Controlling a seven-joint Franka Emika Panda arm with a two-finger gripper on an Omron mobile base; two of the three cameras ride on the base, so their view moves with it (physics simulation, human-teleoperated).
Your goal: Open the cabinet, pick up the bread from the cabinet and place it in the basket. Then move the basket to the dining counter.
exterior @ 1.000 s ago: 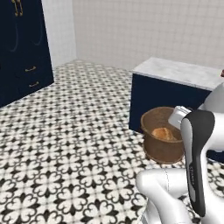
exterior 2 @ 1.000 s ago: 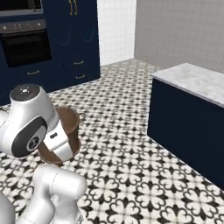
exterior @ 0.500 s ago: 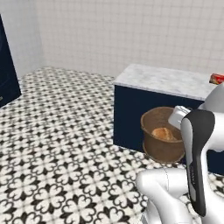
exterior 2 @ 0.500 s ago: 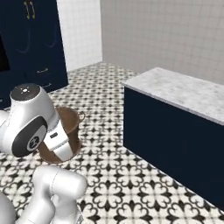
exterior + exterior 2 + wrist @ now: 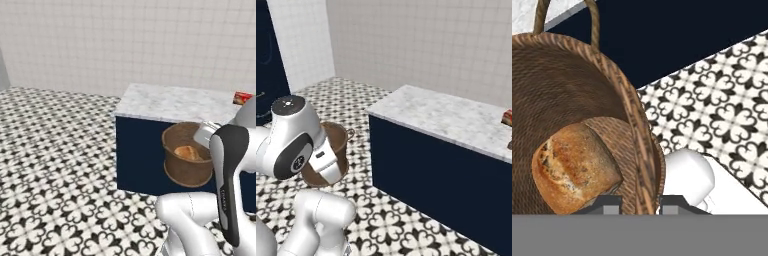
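The white arm is seen folded close over its own base, the forearm raised upright at the lower right of the left base view and the wrist bent forward toward the basket (image 5: 186,155). The end effector (image 5: 641,202) is clamped narrow on the basket's wall, one fingertip (image 5: 607,202) set inside the woven wall and the other outside it, the rim running up between them in the hand view. The basket is carried clear of the patterned floor (image 5: 55,165), tipped a little toward the arm, its thin hoop handle (image 5: 567,20) seen at the top of the hand view.

The bread (image 5: 574,167), a crusty orange-tan loaf, is found lying on the basket's bottom, leaning against the inner wall just beside the inner fingertip. From the left base view it is glimpsed through the basket's mouth (image 5: 189,152), right next to the wrist.

The dining bench (image 5: 456,117), marble slab over a plain navy base, is seen straight ahead; the basket is held in front of its navy face, below the level of the slab and not touching it. A red packet (image 5: 242,97) is noted at the far end of the slab, well apart from the basket. A slice of the navy cabinet (image 5: 266,65) is caught at the far left of the right base view
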